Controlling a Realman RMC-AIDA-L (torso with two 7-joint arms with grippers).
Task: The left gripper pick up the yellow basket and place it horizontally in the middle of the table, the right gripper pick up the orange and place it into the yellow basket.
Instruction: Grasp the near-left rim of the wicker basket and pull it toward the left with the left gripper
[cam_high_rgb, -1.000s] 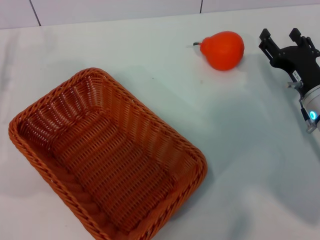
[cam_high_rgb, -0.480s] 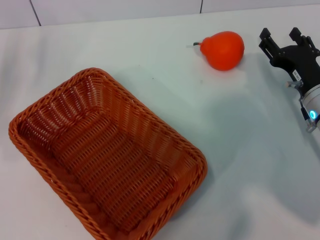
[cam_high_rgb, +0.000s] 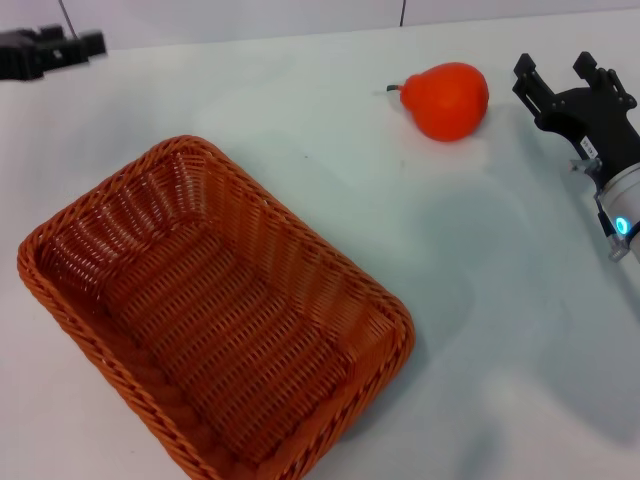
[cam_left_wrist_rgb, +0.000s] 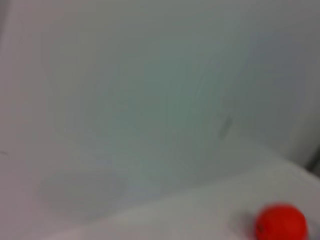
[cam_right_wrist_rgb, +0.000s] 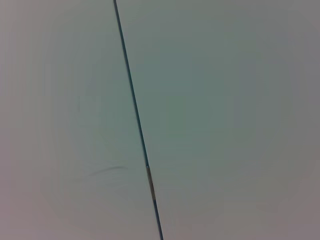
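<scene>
1. the orange-brown woven wicker basket (cam_high_rgb: 215, 325) lies slantwise on the plain white table (cam_high_rgb: 300, 110), near-left.
2. the smooth orange-red pear-shaped orange (cam_high_rgb: 447, 100) rests far right.
3. the silver-wristed right gripper (cam_high_rgb: 561, 72), fingers spread wide, hangs just beside it.
4. the all-black left gripper (cam_high_rgb: 45, 50) sits far-left; its fingers' spread cannot be told.

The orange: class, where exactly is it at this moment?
In the head view, the orange lies on the table at the far right, outside the orange-brown basket and just left of the open right gripper, untouched.
</scene>
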